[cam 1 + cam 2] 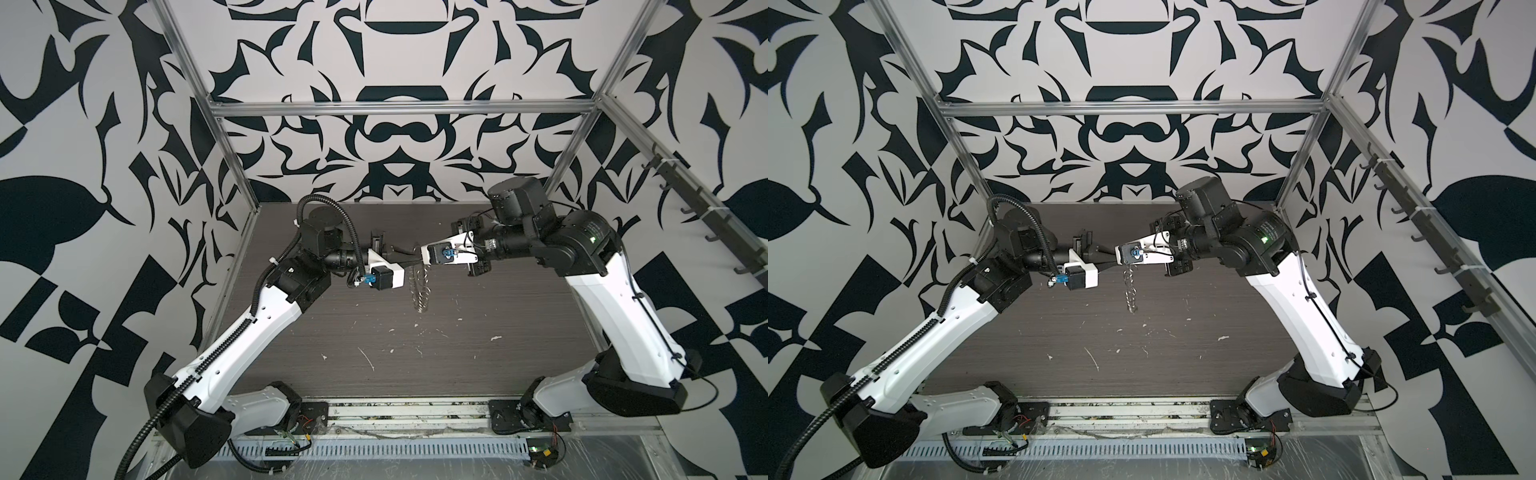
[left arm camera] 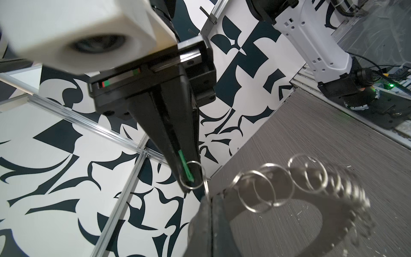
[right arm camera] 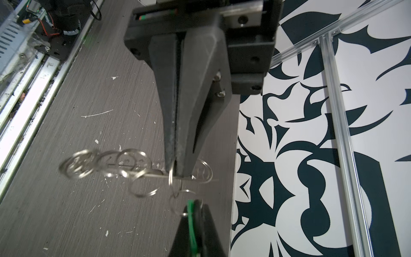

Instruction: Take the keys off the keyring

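The left claw point(image 2: 210, 200) is clenched on the keyring point(image 2: 287, 195), its dark tapered fingers pinching the flat metal band at the rim. Meeting it nearly tip to tip, the right claw point(image 2: 189, 179) is clenched on the key point(image 2: 183, 165). Only the key's bright green plastic tag shows, as a thin strip between the matte black fingers; the dark key itself cannot be made out. A small wire loop point(image 2: 191, 188) circles the tag's end right at the fingertips and runs on toward the keyring, so the key is not yet off. Along the band's rim many thin round loops point(image 2: 262, 189) fan out and overlap, some of them blurred. In both top views the keyring point(image 1: 419, 291) point(image 1: 1129, 293) hangs edge-on just below the two claws. It is in the air above the back middle of the bench point(image 1: 457, 353), a dark grey, fine-grained board flecked with white scratches.
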Robot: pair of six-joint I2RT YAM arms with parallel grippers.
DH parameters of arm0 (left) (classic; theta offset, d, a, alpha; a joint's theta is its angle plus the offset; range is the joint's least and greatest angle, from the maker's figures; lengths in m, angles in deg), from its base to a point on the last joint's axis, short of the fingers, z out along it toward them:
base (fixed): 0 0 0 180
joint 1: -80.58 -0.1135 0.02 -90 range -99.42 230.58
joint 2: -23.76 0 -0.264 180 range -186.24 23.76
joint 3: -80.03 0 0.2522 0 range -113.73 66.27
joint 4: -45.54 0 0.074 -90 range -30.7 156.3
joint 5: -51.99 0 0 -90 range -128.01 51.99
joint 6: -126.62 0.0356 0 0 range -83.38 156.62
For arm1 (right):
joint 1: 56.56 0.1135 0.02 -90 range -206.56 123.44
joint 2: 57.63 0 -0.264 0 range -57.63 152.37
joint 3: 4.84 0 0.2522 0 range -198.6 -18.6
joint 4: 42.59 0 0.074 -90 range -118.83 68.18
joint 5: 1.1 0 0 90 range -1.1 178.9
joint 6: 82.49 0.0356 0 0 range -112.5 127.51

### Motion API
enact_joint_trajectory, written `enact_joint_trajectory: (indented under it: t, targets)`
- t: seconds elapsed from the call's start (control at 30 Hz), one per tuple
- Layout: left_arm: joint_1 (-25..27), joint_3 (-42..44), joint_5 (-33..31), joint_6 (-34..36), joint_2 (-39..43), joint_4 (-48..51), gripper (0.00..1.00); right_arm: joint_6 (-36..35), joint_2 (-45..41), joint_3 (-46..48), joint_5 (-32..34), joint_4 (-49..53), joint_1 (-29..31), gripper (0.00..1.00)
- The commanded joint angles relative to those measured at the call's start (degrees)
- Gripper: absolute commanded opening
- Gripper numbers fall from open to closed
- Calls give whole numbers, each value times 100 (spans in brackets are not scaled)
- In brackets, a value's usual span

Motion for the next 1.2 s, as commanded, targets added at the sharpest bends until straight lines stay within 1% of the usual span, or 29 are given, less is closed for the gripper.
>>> enact_joint_trajectory:
  t: [0.0,0.2,0.37,0.5,0.67,0.8,1.0,1.17]
  targets:
    - [42,-76,342,198,-98,529,0,331,-48,-447,342,-587,53,0]
    - [104,-236,294,402,-208,847,0,432,180,-776,560,-520,271,0]
    - [186,-203,240,515,-175,885,0,541,278,-943,653,-568,280,0]
    - [446,-59,-252,964,-32,933,0,600,335,-1061,690,-575,280,0]
    - [593,100,-502,1242,173,835,0,640,371,-1099,823,-553,280,0]
    - [605,320,-533,1224,347,515,0,684,363,-1164,880,-527,246,0]
    - [675,376,-641,1255,354,551,0,844,478,-1321,776,-485,233,0]
    - [728,225,-671,1315,223,802,0,941,658,-1480,643,-460,236,0]
